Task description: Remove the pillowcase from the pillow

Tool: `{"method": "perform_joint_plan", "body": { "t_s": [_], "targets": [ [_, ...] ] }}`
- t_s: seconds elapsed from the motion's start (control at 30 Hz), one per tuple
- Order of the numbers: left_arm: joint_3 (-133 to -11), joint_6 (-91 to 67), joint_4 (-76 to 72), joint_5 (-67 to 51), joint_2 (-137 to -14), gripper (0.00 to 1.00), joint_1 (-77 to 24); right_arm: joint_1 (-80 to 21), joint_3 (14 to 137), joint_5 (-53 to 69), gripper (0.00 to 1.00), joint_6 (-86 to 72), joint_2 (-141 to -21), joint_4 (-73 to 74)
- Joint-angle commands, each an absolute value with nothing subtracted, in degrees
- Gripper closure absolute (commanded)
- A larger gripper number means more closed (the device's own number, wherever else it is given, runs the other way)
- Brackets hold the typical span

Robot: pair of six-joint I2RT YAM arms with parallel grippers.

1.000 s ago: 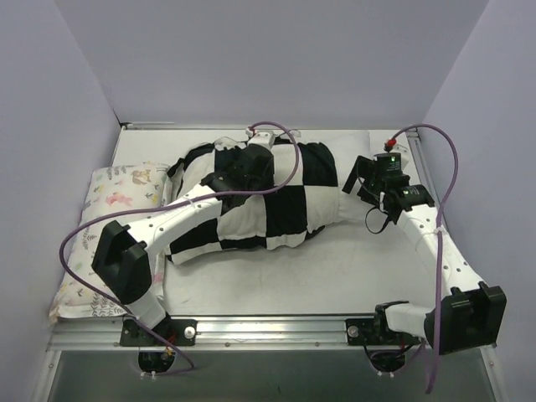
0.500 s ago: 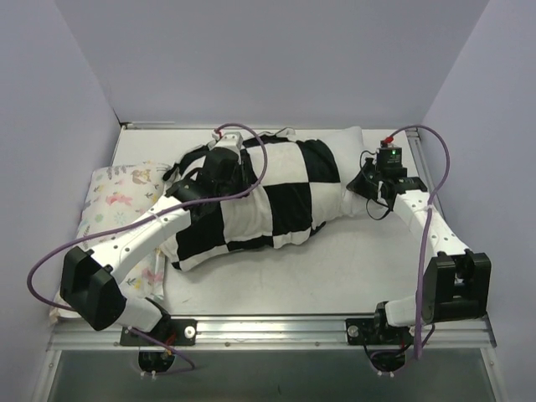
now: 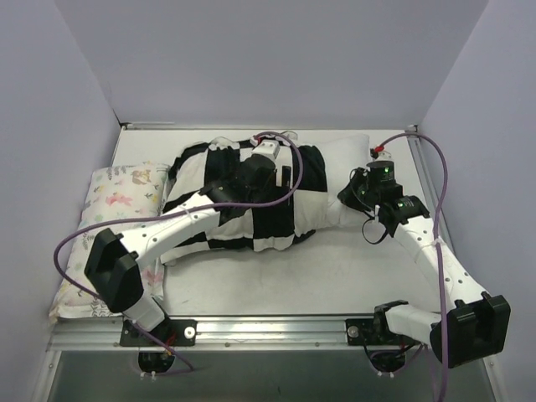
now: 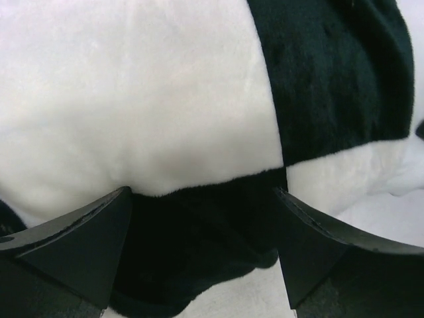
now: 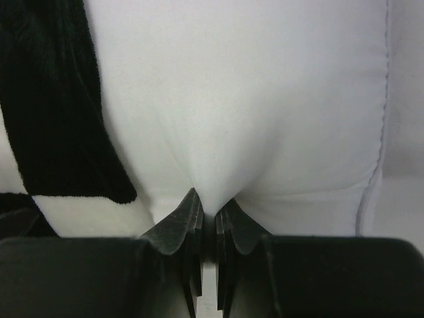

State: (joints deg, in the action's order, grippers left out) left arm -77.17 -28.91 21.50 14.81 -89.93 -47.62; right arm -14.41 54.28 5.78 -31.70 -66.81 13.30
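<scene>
Rates pillowcase (image 4: 132,99) soft, light, slack, best pinched at a loose fold by its open edge; notes right fingers (image 5: 177,226) clamped on pillow (image 5: 252,99), left fingers (image 4: 73,245) apart.

I see the white counter (image 3: 335,268) carrying the pillow (image 3: 345,155), mostly inside the checkered pillowcase (image 3: 311,180), with a floral pillow (image 3: 117,188) lying along its left edge.

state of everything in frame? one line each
pillowcase: on the pillow, covering most of it
pillow: mostly inside the pillowcase, right end bare
floral pillow: lying at the far left, neither gripper on it
left gripper: open, over the pillowcase, holding nothing
right gripper: shut, pinching the pillow's bare white end
</scene>
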Motion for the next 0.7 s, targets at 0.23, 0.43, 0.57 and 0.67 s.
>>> {"method": "perform_joint_plan", "body": {
  "t_s": [0.23,0.43,0.57,0.67],
  "targets": [
    [-82.2,-30.8,28.6,28.5,-92.8,1.00,-48.3,-13.5,59.1,-1.9,1.00,-29.8,-65.4,20.6],
    [-77.9,-30.8,30.7,29.9,-85.3,1.00,-42.6,-4.2,61.3,-1.3,1.00,-29.0,-64.3,23.8],
    [-73.5,-32.3,32.1,31.2,-79.6,1.00,-36.8,-0.2,64.6,-0.5,1.00,-29.0,-64.3,25.8],
    [-69.1,-33.9,32.9,31.8,-74.6,1.00,-29.9,4.2,65.8,2.5,1.00,-29.0,-64.9,27.1]
  ]
}}
